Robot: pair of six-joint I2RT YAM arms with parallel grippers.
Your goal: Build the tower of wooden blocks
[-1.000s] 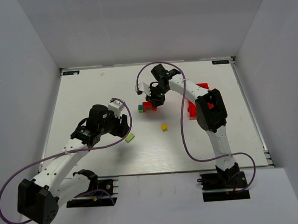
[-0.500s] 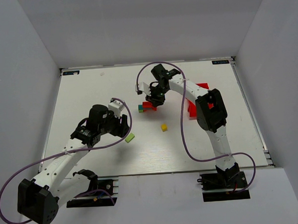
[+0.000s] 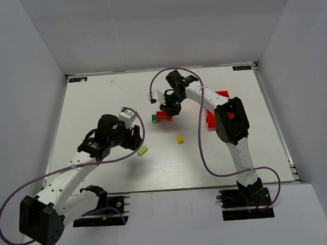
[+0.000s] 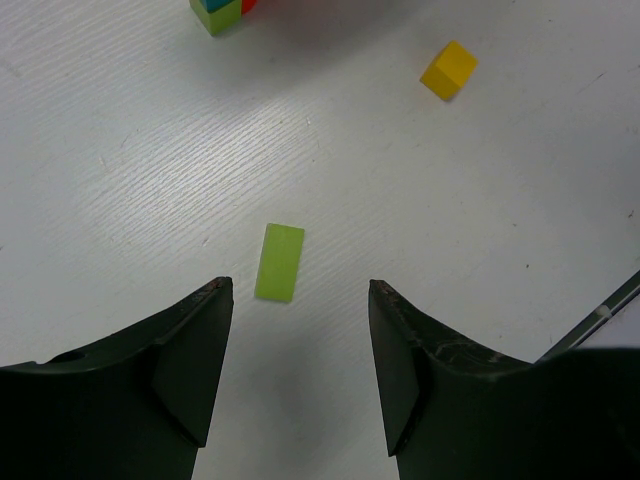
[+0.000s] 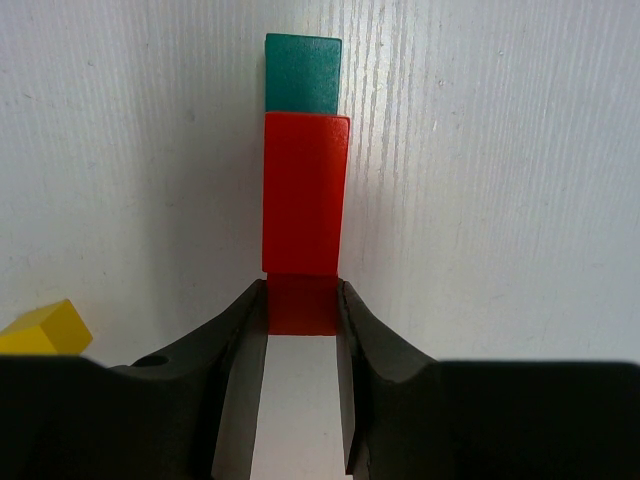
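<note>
The wood block tower (image 3: pixel 159 117) stands mid-table as a low cluster of red, teal and lime blocks. My right gripper (image 3: pixel 170 112) hangs over it, shut on the near end of a red bar (image 5: pixel 305 205). The bar's far end reaches a teal block (image 5: pixel 302 73); whether it rests on it I cannot tell. My left gripper (image 4: pixel 300 290) is open and empty, just short of a lime green bar (image 4: pixel 279 261) lying flat on the table (image 3: pixel 97 104). A yellow cube (image 3: pixel 179 138) sits loose between the two arms, also seen as the yellow cube (image 4: pixel 449 69) from the left wrist.
A red plastic bin (image 3: pixel 212 121) lies right of the tower, partly hidden by the right arm. White walls close in the table at the back and both sides. A purple cable loops off each arm.
</note>
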